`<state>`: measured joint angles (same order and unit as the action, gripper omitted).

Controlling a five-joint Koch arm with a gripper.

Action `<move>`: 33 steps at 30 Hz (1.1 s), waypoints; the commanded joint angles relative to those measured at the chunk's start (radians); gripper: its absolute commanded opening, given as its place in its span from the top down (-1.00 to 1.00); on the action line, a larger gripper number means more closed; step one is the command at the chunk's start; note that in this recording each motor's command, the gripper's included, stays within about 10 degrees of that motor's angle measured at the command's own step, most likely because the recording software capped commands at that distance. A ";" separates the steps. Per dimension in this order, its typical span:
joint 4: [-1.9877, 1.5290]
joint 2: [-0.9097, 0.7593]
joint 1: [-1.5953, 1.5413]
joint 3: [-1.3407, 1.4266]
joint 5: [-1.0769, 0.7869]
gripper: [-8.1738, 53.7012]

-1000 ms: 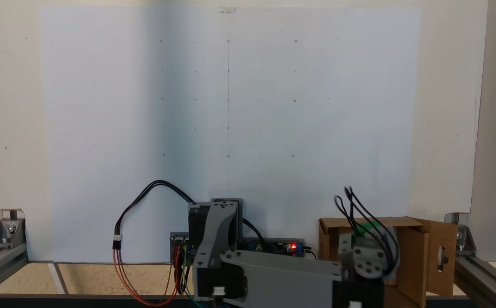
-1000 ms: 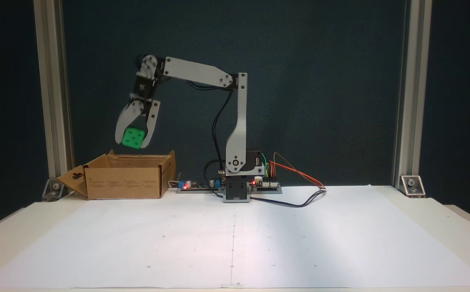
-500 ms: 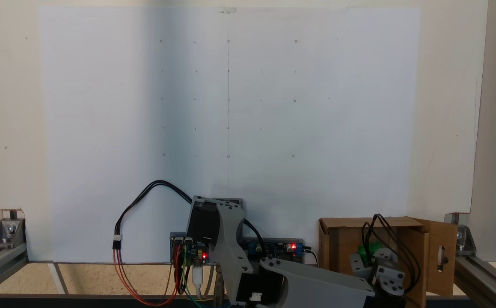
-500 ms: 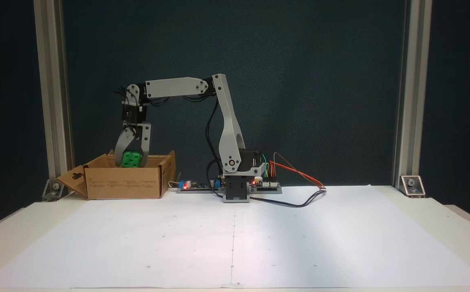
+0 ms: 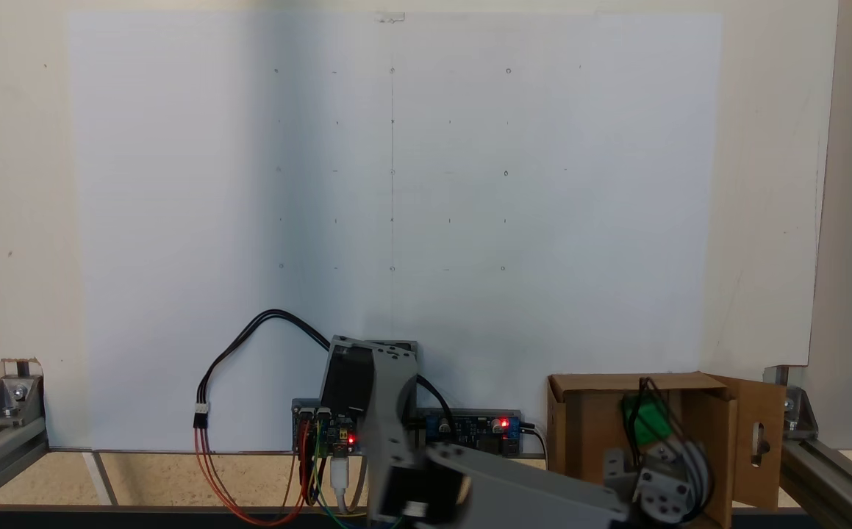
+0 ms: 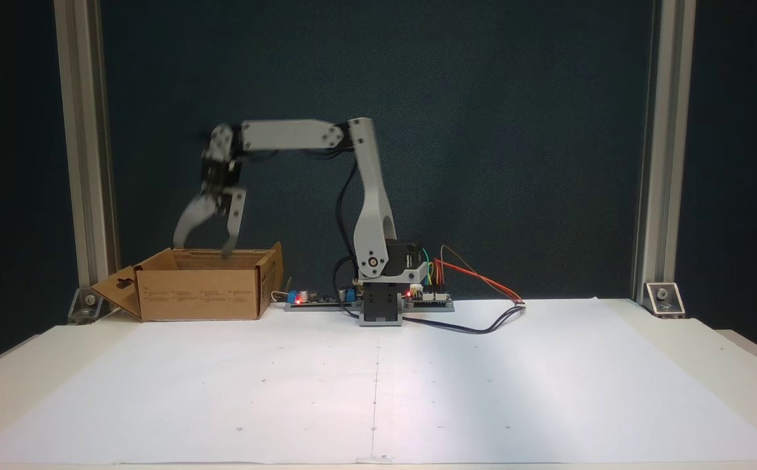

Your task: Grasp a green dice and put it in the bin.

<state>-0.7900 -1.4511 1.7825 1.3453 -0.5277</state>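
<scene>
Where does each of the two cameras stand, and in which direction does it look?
A fixed view: high above, looking down on the white paper; the arm's base sits at its lower edge, the green dice inside the bin.
A fixed view: low at the table's front, facing the whole arm side-on; the open gripper hangs above the bin.
Shared: arm, bin, paper.

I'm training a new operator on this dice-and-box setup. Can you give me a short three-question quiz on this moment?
1. True or false: the gripper holds the green dice.
2. Where is the green dice? A) on the white paper B) inside the bin C) between the jaws
3. Fill in: the gripper's jaws stand ____, just above the bin's rim.

Key: 1 false; 2 B; 3 open
</scene>
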 commanded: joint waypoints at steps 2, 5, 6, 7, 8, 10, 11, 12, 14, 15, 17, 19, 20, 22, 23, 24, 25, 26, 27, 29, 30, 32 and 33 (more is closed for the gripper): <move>-0.009 -0.184 -0.094 -0.028 0.110 -0.43; -0.005 -0.256 -0.262 -0.028 0.244 -0.44; -0.005 -0.279 -0.330 -0.028 0.285 -0.47; -0.005 -0.285 -0.402 -0.028 0.325 -0.53; -0.005 -0.302 -0.474 -0.028 0.366 -0.59; -0.005 -0.328 -0.615 -0.028 0.451 -0.62; -0.005 -0.336 -0.687 -0.028 0.494 -0.65; -0.005 -0.357 -0.757 -0.028 0.535 -0.68; -0.003 -0.393 -0.903 -0.025 0.601 -0.68; 0.000 -0.400 -0.974 -0.025 0.601 -0.69; 0.009 -0.425 -1.123 -0.025 0.603 -0.71; 0.014 -0.451 -1.267 -0.012 0.604 -0.71; 0.028 -0.479 -1.337 0.018 0.606 -0.70; 0.149 -0.538 -1.483 0.135 0.606 -0.70; 0.199 -0.574 -1.554 0.204 0.604 -0.70; 0.239 -0.606 -1.624 0.272 0.604 -0.70; 0.285 -0.627 -1.696 0.327 0.603 -0.71; 0.329 -0.640 -1.738 0.376 0.603 -0.71; 0.375 -0.660 -1.752 0.423 0.604 -0.72; 0.464 -0.709 -1.763 0.548 0.604 -0.72; 0.514 -0.733 -1.764 0.618 0.603 -0.72; 0.609 -0.792 -1.770 0.753 0.603 -0.72; 0.653 -0.819 -1.775 0.821 0.601 -0.72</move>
<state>-0.2592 -2.2212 0.0199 2.1798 0.0353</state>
